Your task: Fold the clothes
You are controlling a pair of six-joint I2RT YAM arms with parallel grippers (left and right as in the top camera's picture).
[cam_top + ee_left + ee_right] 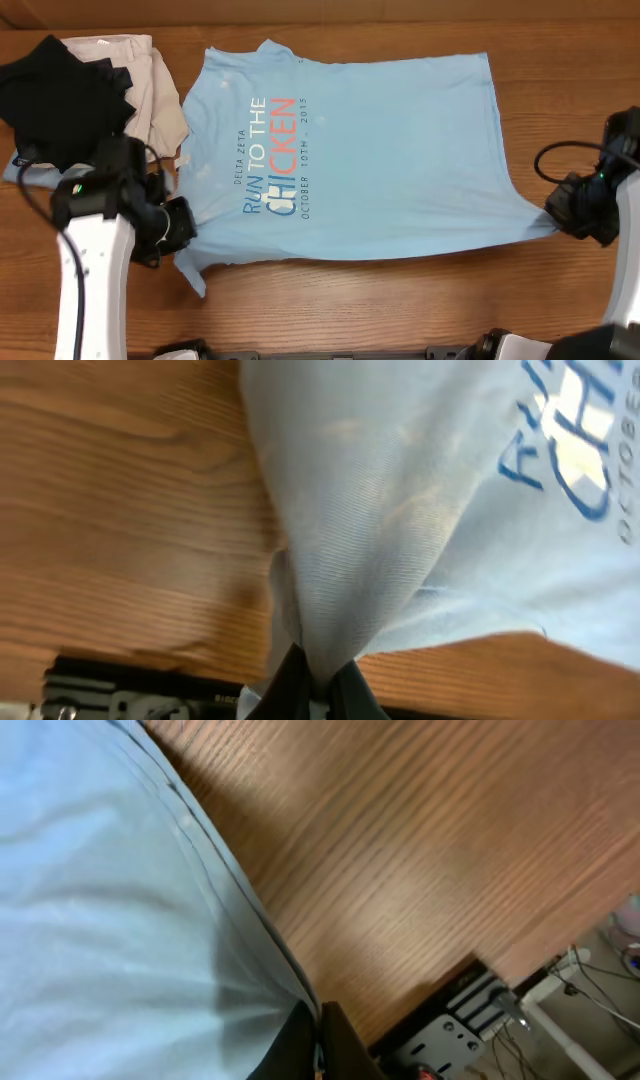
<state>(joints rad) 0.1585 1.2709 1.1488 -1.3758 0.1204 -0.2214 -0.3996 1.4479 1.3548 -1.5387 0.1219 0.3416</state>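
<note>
One light sky-blue cotton T-shirt [380, 160] with dark small print and blue, white and orange-red lettering, print side up. Lies spread across the middle of the brown wooden tabletop [400, 310], tops of the letters toward the left arm's side, hem toward the right arm's side. Mostly flat, lightly wrinkled. Drawn out to a point at two corners along the near edge, one at each end.

Left jaws closed tight on the near left corner. Shown by the left wrist camera as a cone of bunched cloth narrowing down into two dark fingers [290, 685]. Right jaws likewise closed, on the near hem corner, with the stitched edge running down into the dark fingers [290, 1050]. Two grips in all, one per arm.

Two arms, white-shelled with black wrists: left arm [95, 270] just beside the shirt's left edge, right arm [625, 250] just beyond the hem.

Farther out, at the far left corner: one heap of three other pieces. One crumpled black garment [60, 95] on top, one pair of beige trousers [155, 85] beneath and just beside the shirt's edge, one sliver of blue denim [12, 162] at the picture's left border
</note>
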